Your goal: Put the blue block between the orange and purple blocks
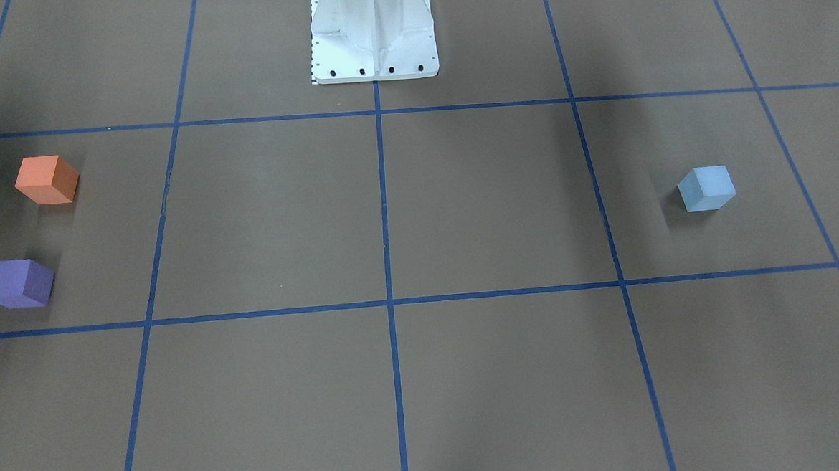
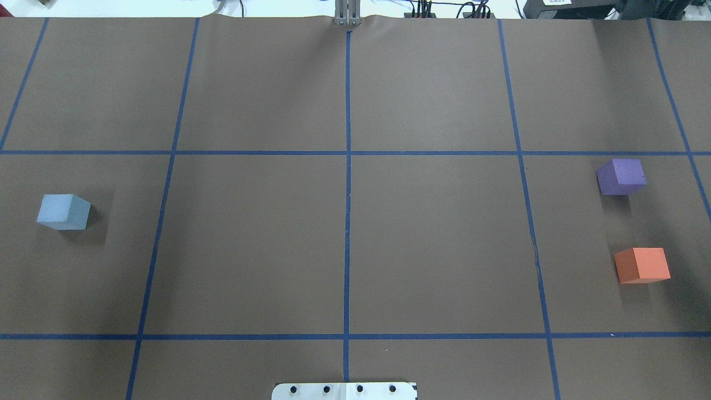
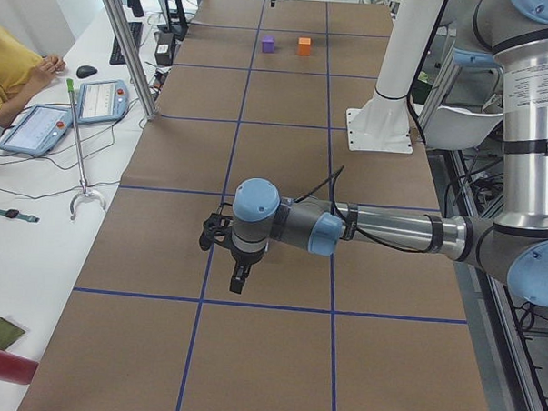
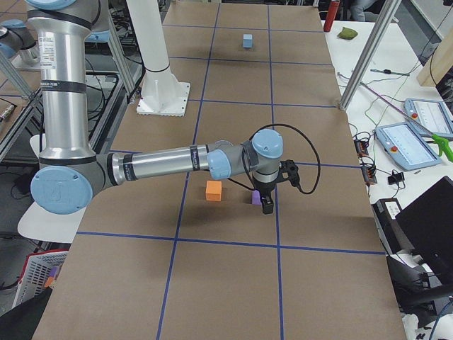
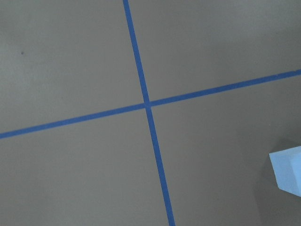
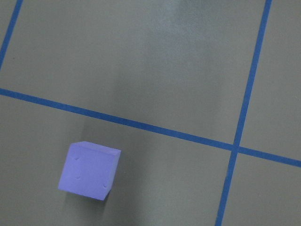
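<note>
The blue block (image 2: 64, 211) sits alone on the left side of the table; it also shows in the front view (image 1: 706, 188) and at the left wrist view's lower right edge (image 5: 288, 170). The purple block (image 2: 621, 176) and the orange block (image 2: 642, 265) sit apart on the right side, with a gap between them. The left gripper (image 3: 239, 281) shows only in the exterior left view, hanging above the table, and the blue block is hidden there. The right gripper (image 4: 267, 205) shows in the exterior right view, over the purple block (image 4: 255, 197), and its fingertip at the exterior left view's top edge. I cannot tell whether either is open or shut.
Brown paper with a blue tape grid (image 2: 347, 153) covers the table. The white robot base (image 1: 373, 33) stands at the robot's edge. In the exterior left view an operator (image 3: 11, 71), tablets (image 3: 101, 101) and cables lie on the side bench.
</note>
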Robot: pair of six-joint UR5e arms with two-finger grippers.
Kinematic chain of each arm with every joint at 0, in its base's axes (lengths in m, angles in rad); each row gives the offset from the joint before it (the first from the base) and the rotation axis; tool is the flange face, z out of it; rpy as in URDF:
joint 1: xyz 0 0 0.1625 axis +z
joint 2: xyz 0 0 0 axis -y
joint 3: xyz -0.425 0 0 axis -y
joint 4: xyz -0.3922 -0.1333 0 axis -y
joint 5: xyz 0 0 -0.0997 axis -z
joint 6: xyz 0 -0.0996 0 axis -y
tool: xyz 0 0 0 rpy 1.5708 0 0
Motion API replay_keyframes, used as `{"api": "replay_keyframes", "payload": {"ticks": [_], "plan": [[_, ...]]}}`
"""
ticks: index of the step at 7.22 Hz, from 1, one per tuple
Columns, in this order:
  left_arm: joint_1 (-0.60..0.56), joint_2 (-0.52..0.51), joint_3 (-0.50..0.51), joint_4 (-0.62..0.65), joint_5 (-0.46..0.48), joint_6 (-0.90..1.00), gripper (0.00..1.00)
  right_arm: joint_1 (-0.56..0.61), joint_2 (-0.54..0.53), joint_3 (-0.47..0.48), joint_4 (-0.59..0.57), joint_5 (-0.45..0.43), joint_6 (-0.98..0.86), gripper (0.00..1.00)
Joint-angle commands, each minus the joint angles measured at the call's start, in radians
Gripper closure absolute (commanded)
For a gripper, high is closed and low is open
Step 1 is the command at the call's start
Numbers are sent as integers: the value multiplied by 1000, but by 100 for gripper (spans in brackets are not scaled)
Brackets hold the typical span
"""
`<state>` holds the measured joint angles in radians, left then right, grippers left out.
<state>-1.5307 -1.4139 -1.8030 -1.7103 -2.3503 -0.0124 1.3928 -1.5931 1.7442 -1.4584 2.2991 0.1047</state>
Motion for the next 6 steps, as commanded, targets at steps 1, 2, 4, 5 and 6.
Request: {"api": "replay_keyframes", "payload": {"ticks": [1, 2, 4, 5, 6], "plan": [[0, 24, -37, 29, -11, 2, 0, 3, 17, 5, -125, 31, -6, 0], [3, 30, -30, 26, -15, 0, 0, 11, 27, 2, -163, 34, -11, 0], [6, 49, -32, 12, -15, 0, 0, 73, 33, 5, -166, 89, -11, 0], [44, 38, -30, 12, -14, 0, 0, 74, 35, 8, -166, 89, -11, 0], [64, 32, -30, 11, -15, -12, 0, 74, 30, 9, -163, 89, -11, 0]]}}
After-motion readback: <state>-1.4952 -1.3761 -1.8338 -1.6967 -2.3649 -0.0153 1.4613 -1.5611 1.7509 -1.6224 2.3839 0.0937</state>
